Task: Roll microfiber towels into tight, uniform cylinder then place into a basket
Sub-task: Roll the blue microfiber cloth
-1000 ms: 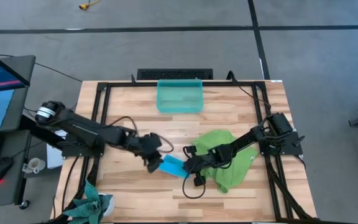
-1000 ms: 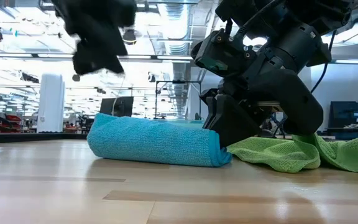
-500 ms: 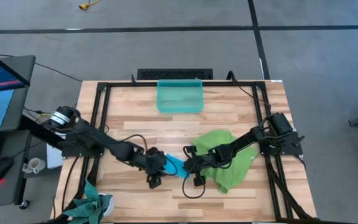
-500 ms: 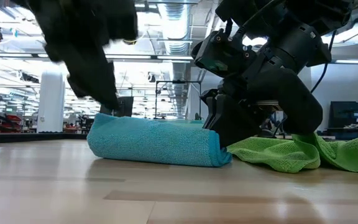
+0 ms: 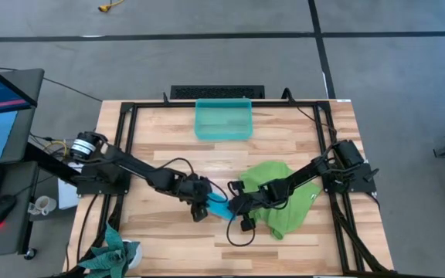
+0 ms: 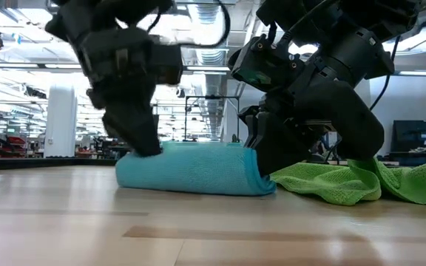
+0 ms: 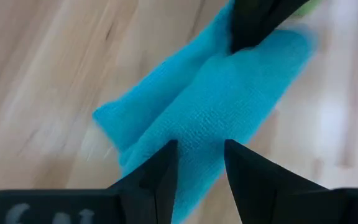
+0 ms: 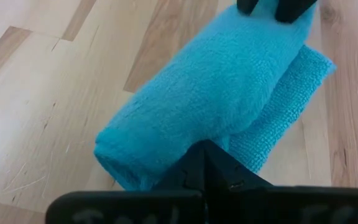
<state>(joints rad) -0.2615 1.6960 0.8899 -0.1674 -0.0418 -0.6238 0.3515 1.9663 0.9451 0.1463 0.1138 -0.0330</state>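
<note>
The blue towel (image 8: 204,99) is soft cloth with a fine, nubby, matt weave. The green towel (image 6: 346,181) is the same fuzzy cloth. The table (image 5: 168,139) is pale wood planks with a smooth, faintly glossy finish. The basket (image 5: 223,120) is translucent plastic.

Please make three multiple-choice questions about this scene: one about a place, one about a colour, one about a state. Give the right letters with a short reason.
1. Where does the basket stand?
A. at the table's far edge
B. on the green towel
C. in the left pincer

2. What colour is the rolled towel?
A. red
B. sky blue
C. white

3. How are the right pincer fingers?
A. wide open
B. shut
C. out of view

Answers:
1 A, the high view shows it at the far edge.
2 B, every view shows sky blue.
3 B, the right wrist view shows its fingers together against the roll.
</note>
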